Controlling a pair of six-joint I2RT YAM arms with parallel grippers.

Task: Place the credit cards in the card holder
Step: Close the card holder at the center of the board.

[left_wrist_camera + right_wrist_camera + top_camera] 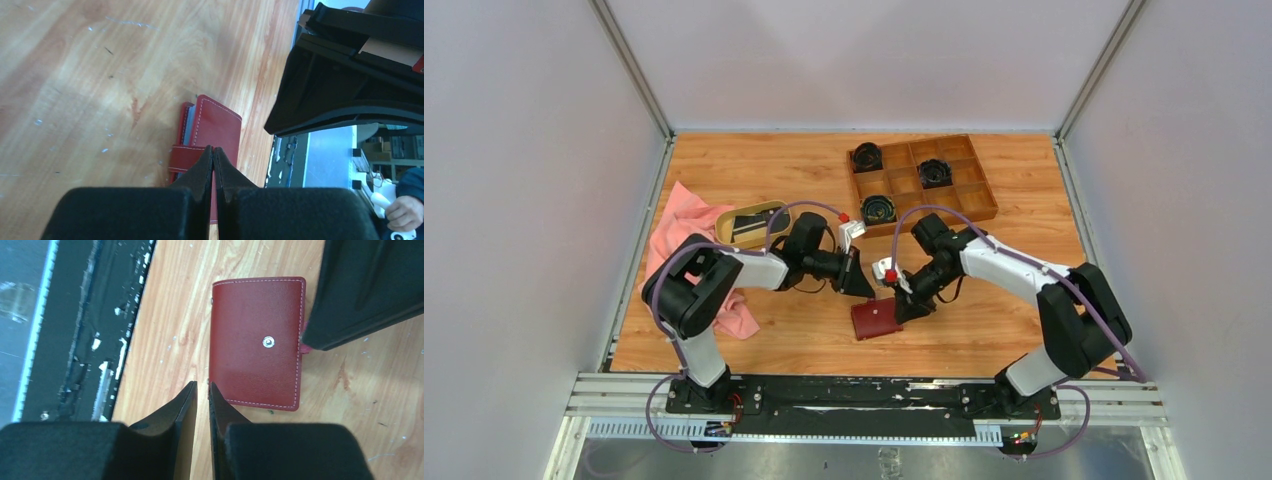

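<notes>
From above, the card holder [876, 320] lies shut on the surface [984, 320], close to the near edge and about midway along it. The left pincer [861, 283] is at its far-left side and the right pincer [902, 303] at its far-right side. What look like dark cards sit in an oval dish [724, 230] toward the left edge, well apart from the holder. No other card can be made out. In the left wrist view, the left pincer is fully closed, its tips meeting right at the snap tab [187, 157]. Whether the tab is nipped between them cannot be told. In the right wrist view, the right pincer has only a slim gap with nothing seen in it. One tip overlaps a corner of the red cover, whose stud [268, 342] faces up. The step looks like opening the holder. It would go best with the right pincer pressing the cover flat while the left draws the tab up and away. A slow peel should keep the light wallet from sliding toward the near edge.
</notes>
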